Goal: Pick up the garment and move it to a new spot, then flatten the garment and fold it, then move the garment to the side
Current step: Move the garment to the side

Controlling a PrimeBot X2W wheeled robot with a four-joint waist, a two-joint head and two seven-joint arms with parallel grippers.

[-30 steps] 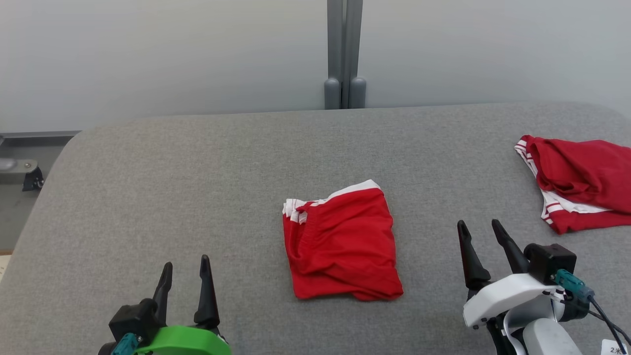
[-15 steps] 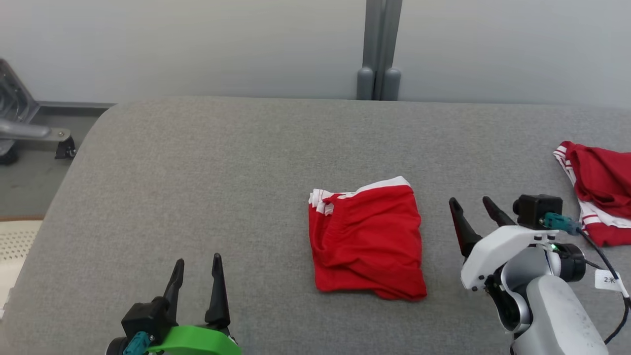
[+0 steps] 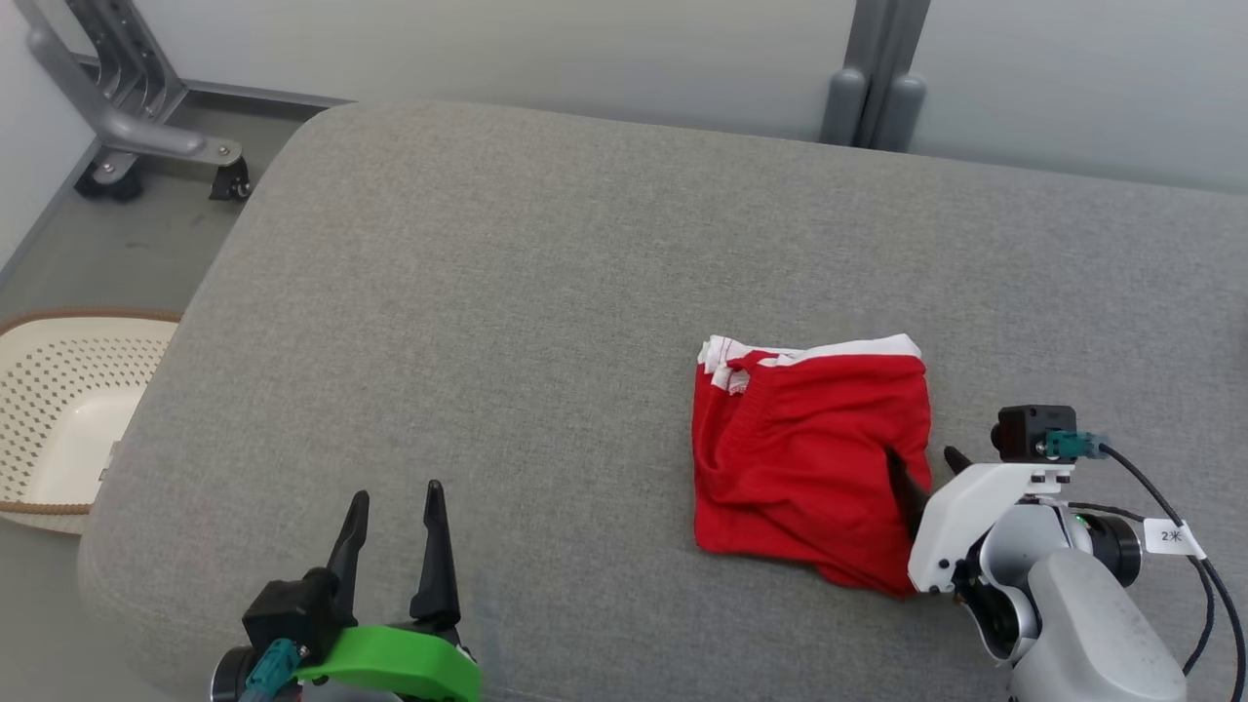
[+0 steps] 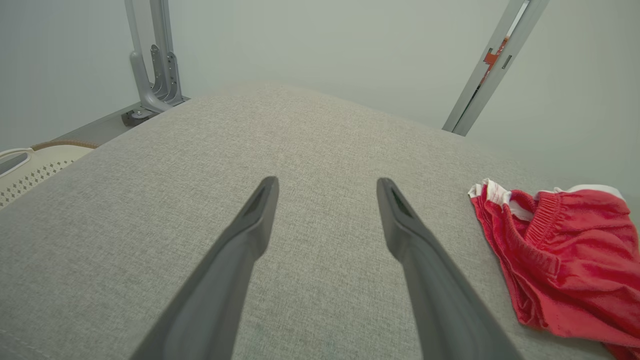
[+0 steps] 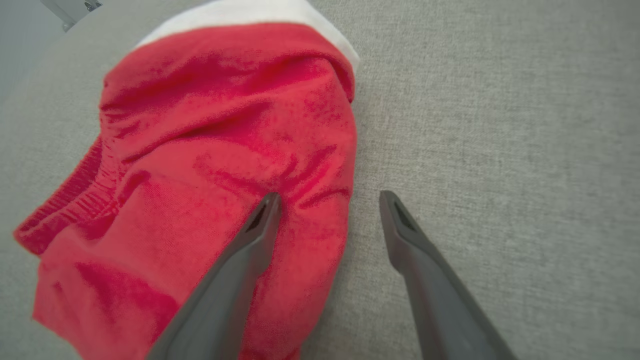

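Folded red shorts (image 3: 799,458) lie right of centre on the grey bench (image 3: 487,292). The right hand (image 3: 921,466), spread wide, straddles their right edge, possibly touching cloth. The left hand (image 3: 395,499) is released, well apart.

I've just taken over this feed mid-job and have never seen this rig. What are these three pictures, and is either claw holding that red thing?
It's a two-armed robot, and each arm ends in a gripper with two long dark fingers. The wide picture is from its head, looking down at a grey padded surface. The left gripper, above the green part, is open over bare surface and holds nothing. The right gripper is open too, at the right edge of the red garment, which has a white band. The other two pictures look along each gripper's own fingers. In the right wrist one, one finger is over the garment and the other over bare surface, so nothing is gripped yet. A pale basket stands off to the left.
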